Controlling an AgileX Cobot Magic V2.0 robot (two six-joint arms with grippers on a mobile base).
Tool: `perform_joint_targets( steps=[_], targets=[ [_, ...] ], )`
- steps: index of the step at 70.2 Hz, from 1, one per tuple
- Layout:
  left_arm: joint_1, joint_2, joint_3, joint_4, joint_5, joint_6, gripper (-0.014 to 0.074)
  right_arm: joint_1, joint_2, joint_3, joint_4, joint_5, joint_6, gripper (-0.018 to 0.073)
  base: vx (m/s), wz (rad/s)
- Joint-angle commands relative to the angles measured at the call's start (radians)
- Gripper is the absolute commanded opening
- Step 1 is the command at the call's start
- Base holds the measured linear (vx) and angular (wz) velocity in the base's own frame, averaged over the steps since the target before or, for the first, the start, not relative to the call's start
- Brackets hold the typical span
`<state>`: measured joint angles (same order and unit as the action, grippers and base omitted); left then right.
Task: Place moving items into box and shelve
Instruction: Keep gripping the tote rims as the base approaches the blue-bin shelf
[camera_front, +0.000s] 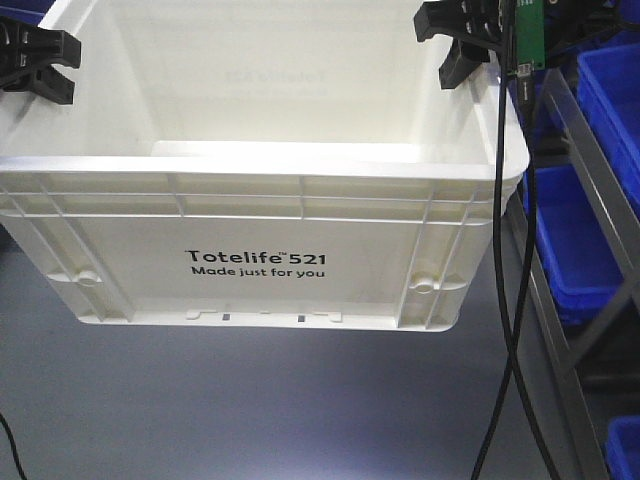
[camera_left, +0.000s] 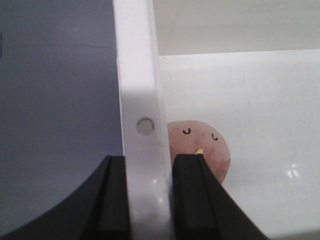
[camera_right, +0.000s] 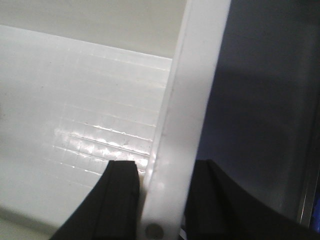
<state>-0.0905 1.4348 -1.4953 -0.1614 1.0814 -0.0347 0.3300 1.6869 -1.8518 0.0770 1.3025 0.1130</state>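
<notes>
White box (camera_front: 260, 240): left gripper (camera_left: 148, 167) clamps its nine-o'clock rim, right gripper (camera_right: 165, 175) the three-o'clock rim. A pinkish round toy (camera_left: 210, 148) lies inside.

a plain grey floor (camera_front: 250, 410) spreads below and in front of the white box (camera_front: 260, 215), with a pale glare just under the box's printed wall. whether the box touches the floor cannot be told. right of the box stands a grey metal shelf (camera_front: 590, 148), close to the box's right rim. blue bins (camera_front: 575, 245) sit on its levels: one beside the box's right wall, one higher, and a corner of another lower down.
</notes>
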Motion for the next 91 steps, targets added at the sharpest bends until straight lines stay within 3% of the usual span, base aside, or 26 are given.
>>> perform_joint_targets(
  steps=[1,38,91],
  targets=[
    [-0.006,-0.048,-0.048,-0.036,-0.124,0.005,-0.0026,0.002,-0.060,-0.047,0.036,-0.068,-0.040,-0.0012,0.41,0.13],
    [-0.006,-0.048,-0.048,-0.036,-0.124,0.005,-0.0026,0.002,-0.060,-0.047,0.036,-0.068,-0.040,-0.0012,0.39,0.29],
    [-0.006,-0.048,-0.048,-0.036,-0.124,0.005,-0.0026,0.002,-0.060,-0.047,0.033,-0.068,-0.040,-0.0012,0.29,0.53]
  ],
)
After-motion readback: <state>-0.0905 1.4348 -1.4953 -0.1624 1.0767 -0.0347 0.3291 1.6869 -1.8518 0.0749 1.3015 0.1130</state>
